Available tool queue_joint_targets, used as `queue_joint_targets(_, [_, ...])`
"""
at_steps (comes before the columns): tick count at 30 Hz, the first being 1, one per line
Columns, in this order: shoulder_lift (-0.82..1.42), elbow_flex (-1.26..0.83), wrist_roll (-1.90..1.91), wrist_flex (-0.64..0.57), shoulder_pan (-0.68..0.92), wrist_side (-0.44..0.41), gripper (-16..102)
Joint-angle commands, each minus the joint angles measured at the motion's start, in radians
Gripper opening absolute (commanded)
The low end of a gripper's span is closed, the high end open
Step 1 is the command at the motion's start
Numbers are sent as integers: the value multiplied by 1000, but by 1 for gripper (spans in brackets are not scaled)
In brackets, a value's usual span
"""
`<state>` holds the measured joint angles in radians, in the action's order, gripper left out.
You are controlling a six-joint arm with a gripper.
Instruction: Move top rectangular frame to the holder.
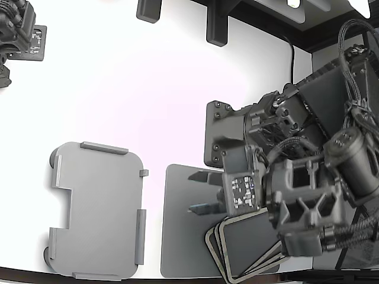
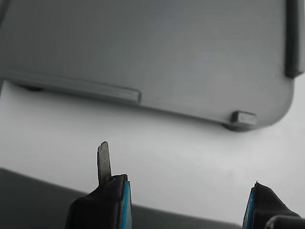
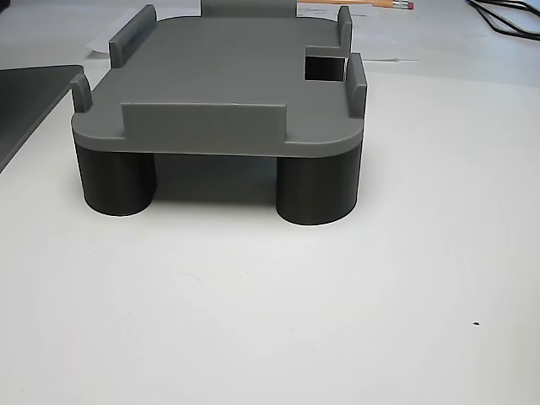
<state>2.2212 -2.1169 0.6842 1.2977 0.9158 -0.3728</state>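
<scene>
Gripper (image 2: 186, 205): jaws spread apart, nothing between them, over the mat (image 1: 183, 236). Your top frame (image 1: 251, 239) lies on its stack at the mat's 4 o'clock corner. Holder (image 1: 98, 210) sits bare at the mat's 9 o'clock, apart from it.

Quick headcount:

thin beige rectangular frames with dark edges (image 1: 247, 269): three that I can make out, fanned in one stack

light grey rounded-corner holder trays with raised tabs (image 1: 98, 210): one

dark cylinder legs under that tray (image 3: 315, 190): two visible in the other view

darker grey plain flat mats (image 1: 183, 225): one

pencils (image 3: 390, 3): one
</scene>
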Motion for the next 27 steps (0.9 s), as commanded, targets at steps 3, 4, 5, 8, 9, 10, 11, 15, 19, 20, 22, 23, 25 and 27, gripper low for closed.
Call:
queue_joint_targets(3, [-135, 158, 129, 146, 106, 106, 100])
queue_joint_targets(4, [-140, 163, 143, 158, 121, 112, 100])
queue_joint_targets(5, [-137, 161, 156, 163, 140, 115, 100])
queue_joint_targets(8, [-143, 166, 190, 178, 183, 155, 100])
queue_joint_targets(9, [-155, 176, 201, 189, 195, 172, 100])
queue_joint_targets(10, [-163, 181, 213, 198, 210, 187, 99])
queue_joint_targets(11, [-169, 184, 227, 206, 227, 195, 99])
queue_joint_targets(15, [-187, 198, 273, 244, 288, 206, 100])
queue_joint_targets(19, [-198, 172, 327, 245, 353, 183, 100])
queue_joint_targets(20, [-201, 166, 334, 244, 360, 187, 100])
queue_joint_targets(22, [-204, 150, 345, 239, 373, 198, 100])
queue_joint_targets(23, [-204, 143, 353, 233, 380, 201, 100])
queue_joint_targets(25, [-202, 127, 371, 221, 397, 206, 100])
queue_joint_targets(27, [-201, 110, 391, 209, 417, 213, 100])
